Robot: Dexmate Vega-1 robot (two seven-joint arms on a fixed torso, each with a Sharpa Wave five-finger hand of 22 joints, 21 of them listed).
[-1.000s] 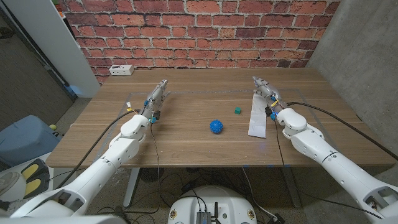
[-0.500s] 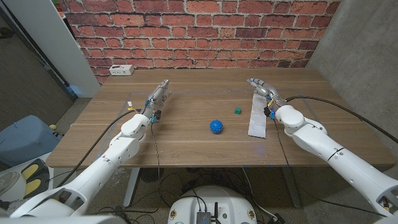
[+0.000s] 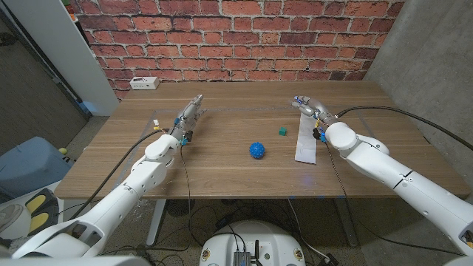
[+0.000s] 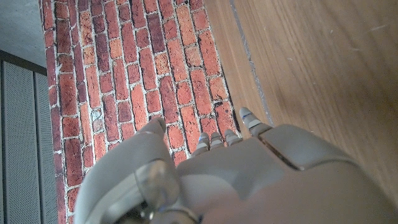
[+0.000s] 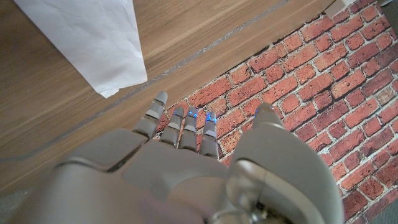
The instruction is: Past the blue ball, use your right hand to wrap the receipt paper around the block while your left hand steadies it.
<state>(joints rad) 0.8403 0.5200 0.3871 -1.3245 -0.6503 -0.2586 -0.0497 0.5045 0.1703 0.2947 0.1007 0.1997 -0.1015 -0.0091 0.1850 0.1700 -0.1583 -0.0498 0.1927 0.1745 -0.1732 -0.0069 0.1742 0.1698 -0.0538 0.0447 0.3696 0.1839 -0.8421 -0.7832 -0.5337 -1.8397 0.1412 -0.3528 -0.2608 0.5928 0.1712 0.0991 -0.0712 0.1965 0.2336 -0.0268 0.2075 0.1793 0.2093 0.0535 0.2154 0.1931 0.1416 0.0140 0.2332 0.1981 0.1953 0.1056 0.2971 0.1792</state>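
Nearest us on the wooden desk (image 3: 222, 159) we've got the blue ball (image 3: 257, 150) about mid-desk, with the little green block (image 3: 282, 131) just past it to the right and the white strip of receipt paper (image 3: 306, 137) lying flat right of that, close to the block but not touching it. Our right hand (image 3: 310, 106) is above the paper's far end and our left hand (image 3: 191, 112) is way off on the left side, both with fingers (image 5: 180, 121) stretched out straight, close together and holding nothing. Further back there's a white power strip (image 3: 144, 83) at the desk's far left edge, then the red brick wall (image 3: 236, 37), with a grey concrete wall (image 3: 429, 59) on the right.
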